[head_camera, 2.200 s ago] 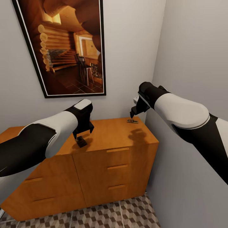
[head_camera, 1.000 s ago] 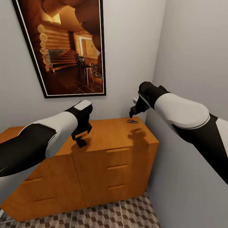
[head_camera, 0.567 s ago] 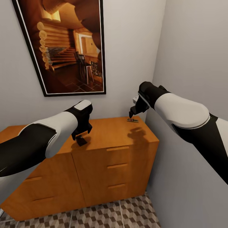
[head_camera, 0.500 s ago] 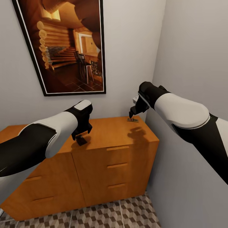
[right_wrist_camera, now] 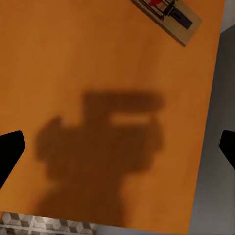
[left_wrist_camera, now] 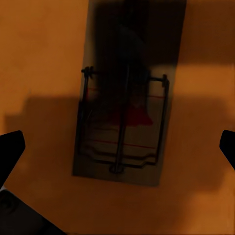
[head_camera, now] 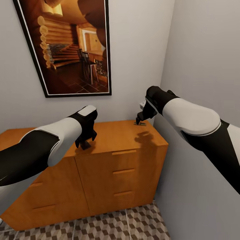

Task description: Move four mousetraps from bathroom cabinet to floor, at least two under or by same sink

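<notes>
Centrally in left wrist view, flat tan wooden mousetrap (left_wrist_camera: pixel 125 117) with dark wire spring lies on orange-brown wooden cabinet (head_camera: pixel 113 140) between wide jaws. Right wrist view: second mousetrap (right_wrist_camera: pixel 169 17) upper right; jaws wide.

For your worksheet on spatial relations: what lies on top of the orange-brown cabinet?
Two mousetraps rest on the cabinet: one beneath the left gripper, another near its right rear corner. Drawer contents are hidden.

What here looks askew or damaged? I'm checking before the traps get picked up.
Nothing stands out. Both mousetraps lie flat and intact on the cabinet top: one below the open left gripper, another near the right corner.
</notes>
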